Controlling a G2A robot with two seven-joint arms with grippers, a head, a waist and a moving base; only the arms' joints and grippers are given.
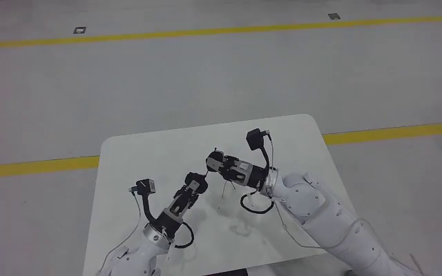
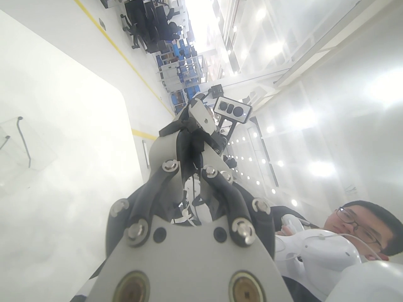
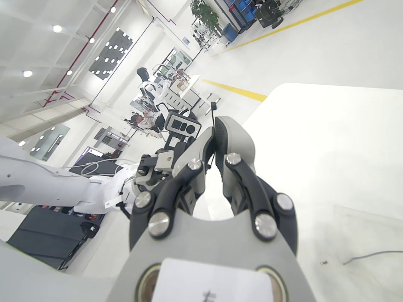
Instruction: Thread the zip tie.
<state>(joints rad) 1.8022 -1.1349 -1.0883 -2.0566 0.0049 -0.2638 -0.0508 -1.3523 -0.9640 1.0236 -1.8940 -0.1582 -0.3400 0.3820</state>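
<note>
A thin black zip tie point(image 3: 213, 106) is pinched between the fingers of my right gripper point(image 3: 215, 133), which is shut on it. The tie's square head sticks out past the fingertips and its strap runs back between the pads. My left gripper point(image 2: 187, 136) is shut on a black strap point(image 2: 197, 161) of the zip tie. In the top view the left gripper point(image 1: 197, 181) and the right gripper point(image 1: 214, 163) are held tip to tip, almost touching, above the middle of the white table point(image 1: 138, 165). I cannot tell how the strap runs between them.
A clear plastic bag point(image 2: 19, 139) with black zip ties in it lies flat on the table near the grippers. A loose thin strap point(image 3: 362, 255) lies on the tabletop near the right arm. The table's rounded far corner point(image 3: 277, 91) is well away from the grippers.
</note>
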